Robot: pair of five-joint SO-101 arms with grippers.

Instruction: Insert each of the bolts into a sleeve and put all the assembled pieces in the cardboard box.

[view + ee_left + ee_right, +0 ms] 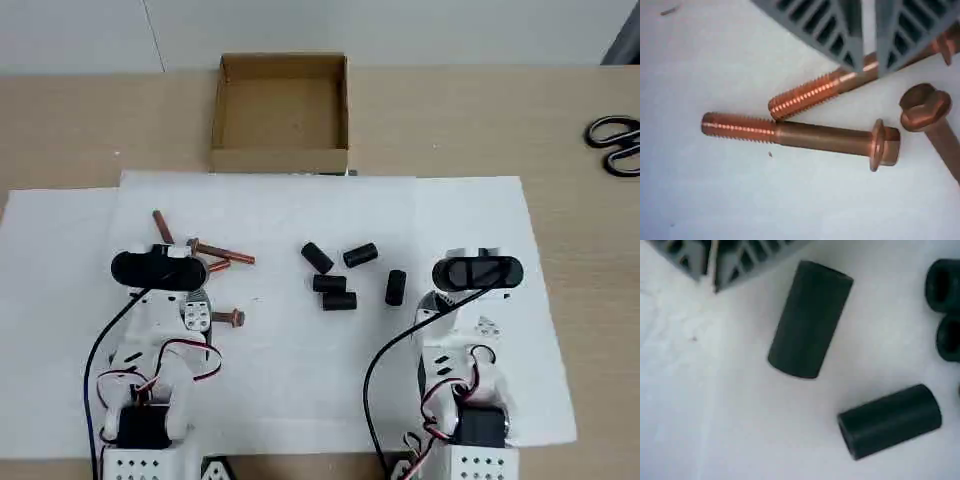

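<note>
centrally 5 black sleeves (pixel 339 301); copper bolts (pixel 225 255) beside left claw (pixel 869 65).

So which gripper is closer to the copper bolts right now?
Left. The left gripper hangs right over the copper bolts, its tips above one of them. The right gripper is off to the other side, beside the black sleeves, far from the bolts.

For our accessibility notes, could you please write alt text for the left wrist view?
A copper bolt lies on the white sheet, a second bolt's threaded tip touching it, a third bolt beside them. The left gripper, shut, sits over the second bolt.
</note>
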